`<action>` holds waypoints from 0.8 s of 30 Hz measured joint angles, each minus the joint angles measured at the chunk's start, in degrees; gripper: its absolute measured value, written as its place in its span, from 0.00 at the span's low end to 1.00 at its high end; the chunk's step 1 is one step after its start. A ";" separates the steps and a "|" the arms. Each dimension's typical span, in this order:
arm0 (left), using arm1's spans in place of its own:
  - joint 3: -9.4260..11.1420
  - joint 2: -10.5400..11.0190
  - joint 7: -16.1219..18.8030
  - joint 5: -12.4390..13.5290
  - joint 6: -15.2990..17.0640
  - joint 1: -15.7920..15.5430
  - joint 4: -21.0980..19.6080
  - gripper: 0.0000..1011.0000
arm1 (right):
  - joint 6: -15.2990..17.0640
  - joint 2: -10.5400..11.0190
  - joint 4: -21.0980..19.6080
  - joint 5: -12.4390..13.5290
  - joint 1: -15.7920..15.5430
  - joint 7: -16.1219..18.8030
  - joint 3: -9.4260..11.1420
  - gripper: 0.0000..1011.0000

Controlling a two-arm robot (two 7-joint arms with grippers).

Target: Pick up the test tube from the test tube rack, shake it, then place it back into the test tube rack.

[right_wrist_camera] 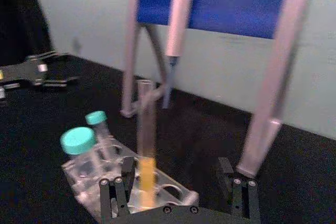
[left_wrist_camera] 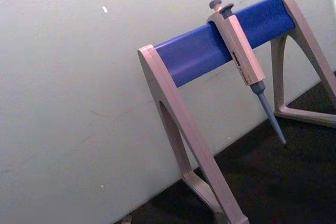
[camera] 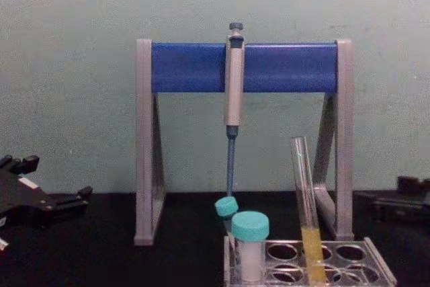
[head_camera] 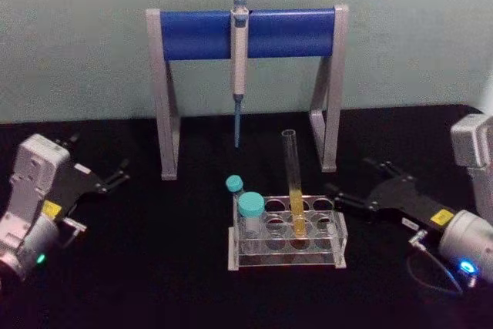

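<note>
The test tube is tall, clear and capless, with yellow liquid in its lower part. It stands tilted in the test tube rack, a low clear rack with round holes at the table's middle. My right gripper is open just right of the rack, pointing at it and apart from the tube. From the right wrist, the tube and rack lie just beyond the spread fingers. My left gripper rests open at the far left. From the chest, the tube rises out of the rack.
Two teal-capped vials stand in the rack's left holes. Behind the rack is a grey-and-blue pipette stand with a pipette hanging at its middle. Bare black table lies between the left gripper and the rack.
</note>
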 joint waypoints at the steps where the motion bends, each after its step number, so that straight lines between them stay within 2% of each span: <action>1: 0.00 0.00 0.00 0.00 0.00 0.00 0.00 1.00 | 0.53 -0.03 -0.04 0.01 0.38 0.61 -0.23 0.99; 4: 0.00 0.00 0.00 0.00 0.00 0.00 0.00 1.00 | 2.45 -0.78 0.47 -0.10 2.57 2.92 -1.35 0.99; 10: 0.00 0.00 0.00 0.00 0.00 0.00 0.00 1.00 | 4.20 -2.30 2.84 -1.27 6.26 5.02 -3.19 0.99; 12: 0.00 0.00 0.00 0.00 0.00 0.00 0.00 1.00 | 4.93 -3.62 5.02 -2.21 8.99 6.03 -4.53 0.99; 17: 0.00 0.00 0.00 0.00 0.00 0.00 0.00 1.00 | 5.47 -5.63 9.22 -4.07 12.89 7.19 -6.45 0.99; 24: 0.00 0.00 0.00 0.00 0.00 0.00 0.00 1.00 | 5.65 -7.39 12.91 -5.25 15.36 8.22 -7.76 0.99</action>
